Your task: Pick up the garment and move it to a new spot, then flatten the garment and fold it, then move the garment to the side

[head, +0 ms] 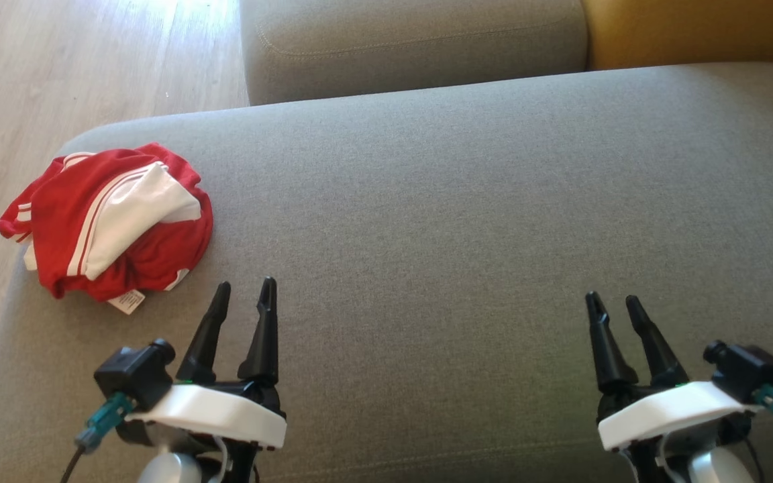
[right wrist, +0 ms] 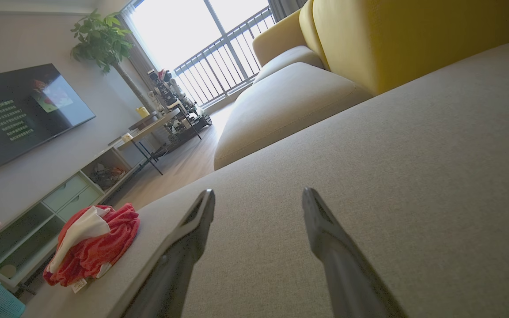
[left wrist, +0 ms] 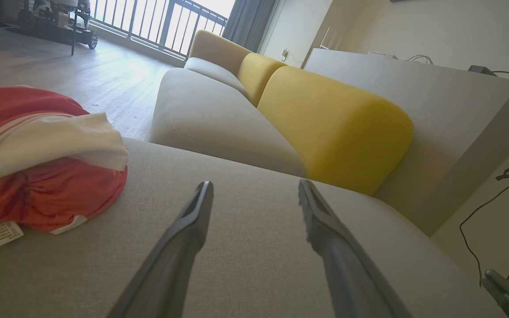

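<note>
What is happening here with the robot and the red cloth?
Nothing is held yet. A crumpled red and white garment lies untouched near the left end of the grey sofa cushion. The left gripper and the right gripper are open and empty over the cushion, the left one nearer the garment.

Crumpled red garment [head: 108, 218] on grey sofa [head: 460, 221], two parted claws

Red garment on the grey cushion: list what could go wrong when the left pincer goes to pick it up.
1. The garment sits bunched at the left corner of the cushion, one part at the very edge; a nudge from the open left pincer might tip it onto the floor.
2. Its layers are crumpled; a pinch may catch only a top fold or the label, leaving the rest dragging.
</note>
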Motion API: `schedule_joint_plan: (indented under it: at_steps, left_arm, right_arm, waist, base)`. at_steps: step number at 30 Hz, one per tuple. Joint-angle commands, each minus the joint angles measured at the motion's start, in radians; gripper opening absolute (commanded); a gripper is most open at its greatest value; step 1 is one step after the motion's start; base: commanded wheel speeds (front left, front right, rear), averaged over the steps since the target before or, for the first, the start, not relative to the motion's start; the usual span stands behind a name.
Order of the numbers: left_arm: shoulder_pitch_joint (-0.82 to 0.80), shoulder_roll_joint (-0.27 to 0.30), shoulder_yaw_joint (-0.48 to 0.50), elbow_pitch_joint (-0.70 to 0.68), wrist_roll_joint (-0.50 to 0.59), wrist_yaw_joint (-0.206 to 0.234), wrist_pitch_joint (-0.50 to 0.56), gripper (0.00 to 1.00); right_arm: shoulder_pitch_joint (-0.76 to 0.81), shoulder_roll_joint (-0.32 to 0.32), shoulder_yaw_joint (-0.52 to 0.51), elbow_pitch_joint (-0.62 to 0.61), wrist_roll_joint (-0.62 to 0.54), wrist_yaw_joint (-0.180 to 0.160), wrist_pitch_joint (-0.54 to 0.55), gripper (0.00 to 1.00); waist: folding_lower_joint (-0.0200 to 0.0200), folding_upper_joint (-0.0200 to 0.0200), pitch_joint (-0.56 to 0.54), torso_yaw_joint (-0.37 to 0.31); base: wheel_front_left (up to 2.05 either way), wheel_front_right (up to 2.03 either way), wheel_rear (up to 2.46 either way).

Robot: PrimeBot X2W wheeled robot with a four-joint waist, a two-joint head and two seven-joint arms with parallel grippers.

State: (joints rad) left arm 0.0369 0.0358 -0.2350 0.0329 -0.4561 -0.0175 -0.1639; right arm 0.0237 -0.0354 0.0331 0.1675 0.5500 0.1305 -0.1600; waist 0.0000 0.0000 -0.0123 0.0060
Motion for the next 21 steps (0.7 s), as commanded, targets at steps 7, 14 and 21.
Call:
schedule_joint_plan:
  at_steps: [7, 14, 21]
  left_arm:
    - [-0.018, 0.011, 0.009, -0.039, 0.055, 0.002, -0.031, 1.00]
    - [-0.006, 0.012, -0.006, -0.012, 0.116, -0.007, -0.052, 1.00]
    - [-0.007, 0.013, -0.019, -0.001, 0.206, 0.020, -0.072, 1.00]
  right_arm:
    - [-0.021, -0.012, 0.042, -0.059, -0.129, 0.000, -0.034, 1.00]
    - [-0.014, -0.013, 0.047, -0.075, -0.224, 0.000, -0.055, 1.00]
    - [-0.011, -0.014, 0.064, -0.091, -0.308, 0.000, -0.076, 1.00]
  waist:
    - [0.0000, 0.0000, 0.000, 0.002]
    - [0.0000, 0.0000, -0.004, 0.003]
    - [0.0000, 0.0000, -0.003, 0.004]
  base:
    - [0.00, 0.00, 0.00]
    - [0.00, 0.00, 0.00]
    - [0.00, 0.00, 0.00]
